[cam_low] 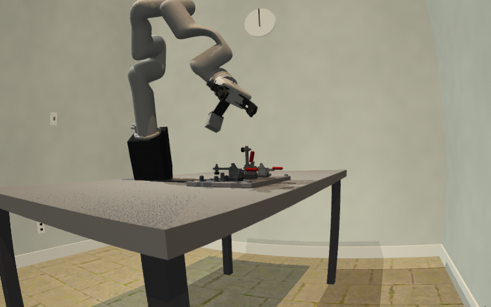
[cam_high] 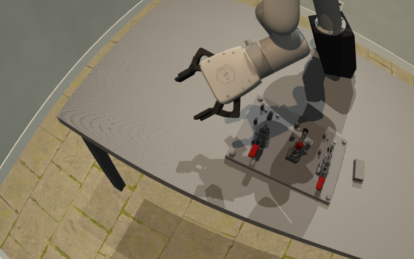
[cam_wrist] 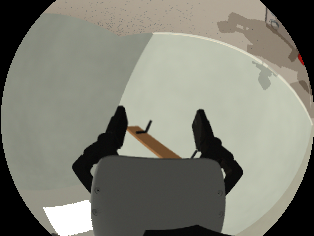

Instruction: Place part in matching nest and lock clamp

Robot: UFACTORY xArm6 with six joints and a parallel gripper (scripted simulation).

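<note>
While our empty, wide-open gripper (cam_high: 191,96) hangs off the fixture's (cam_high: 330,180) far end, the part (cam_high: 358,169) lies opposite, long axis along the plate's short edge.

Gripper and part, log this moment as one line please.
gripper: open, empty, raised beside fixture | part: on table, untouched | middle clamp handle: up

A grey speckled table top (cam_high: 137,96) is carried on black legs (cam_high: 105,164). The plate (cam_high: 279,180) is grey, with red clamp handles (cam_high: 253,151). The block (cam_high: 358,169) near the right edge is plain grey. The arm (cam_high: 279,48) is off-white, on a black pedestal (cam_high: 346,57), with black fingers (cam_high: 186,74). The floor (cam_high: 57,209) is tiled tan with green-tinged joints.
</note>
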